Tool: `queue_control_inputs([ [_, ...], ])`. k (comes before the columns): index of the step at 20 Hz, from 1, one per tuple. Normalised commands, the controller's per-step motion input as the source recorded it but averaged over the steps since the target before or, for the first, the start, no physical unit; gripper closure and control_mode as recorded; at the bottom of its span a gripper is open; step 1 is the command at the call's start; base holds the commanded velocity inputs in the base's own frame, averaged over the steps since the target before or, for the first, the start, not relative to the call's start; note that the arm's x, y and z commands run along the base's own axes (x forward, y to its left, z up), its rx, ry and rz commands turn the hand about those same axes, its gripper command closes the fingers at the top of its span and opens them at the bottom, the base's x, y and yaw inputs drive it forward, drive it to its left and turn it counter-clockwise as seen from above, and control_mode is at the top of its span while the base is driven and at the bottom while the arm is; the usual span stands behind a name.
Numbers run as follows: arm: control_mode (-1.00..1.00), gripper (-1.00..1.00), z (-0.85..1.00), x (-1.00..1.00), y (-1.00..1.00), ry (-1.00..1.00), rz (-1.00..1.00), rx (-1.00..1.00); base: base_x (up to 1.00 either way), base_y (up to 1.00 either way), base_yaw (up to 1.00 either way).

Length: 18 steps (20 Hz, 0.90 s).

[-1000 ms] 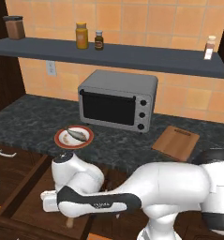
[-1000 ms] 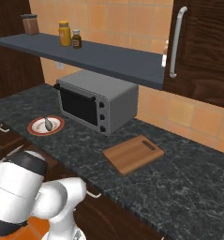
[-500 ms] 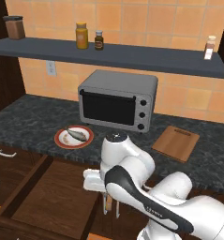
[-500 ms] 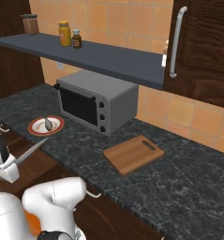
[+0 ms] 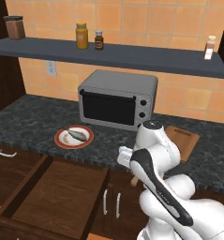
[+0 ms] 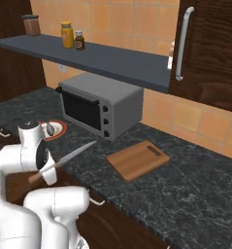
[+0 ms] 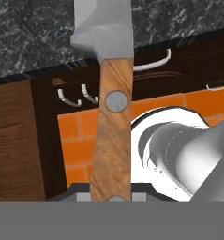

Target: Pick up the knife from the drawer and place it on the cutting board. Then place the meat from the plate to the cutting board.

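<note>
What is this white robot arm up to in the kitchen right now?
The gripper is shut on the knife by its wooden handle, holding it in the air to the right of the open drawer, blade pointing toward the counter. The cutting board lies bare on the dark counter to the right of the toaster oven. The meat lies on the plate, left of the oven.

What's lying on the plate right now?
The meat lies on the plate, near its middle. In the right base view the arm covers part of the plate.
</note>
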Motion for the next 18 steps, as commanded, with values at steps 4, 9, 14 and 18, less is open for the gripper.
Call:
queue_control_inputs([
  [4, -1.0, 1.0, 0.5, 0.95, -0.35, 0.05, -0.5, -0.02, 0.0, 0.0, 0.0],
  [9, -1.0, 1.0, 0.24, 0.97, -0.68, 0.02, -0.37, 0.0, 0.0, 0.0, 0.0],
  [14, -1.0, 1.0, -0.04, 0.9, -0.95, 0.01, -0.09, 0.0, 0.0, 0.0, 0.0],
  [18, -1.0, 1.0, -0.45, 0.92, -0.81, 0.01, 0.05, -0.01, 0.0, 0.0, 0.0],
])
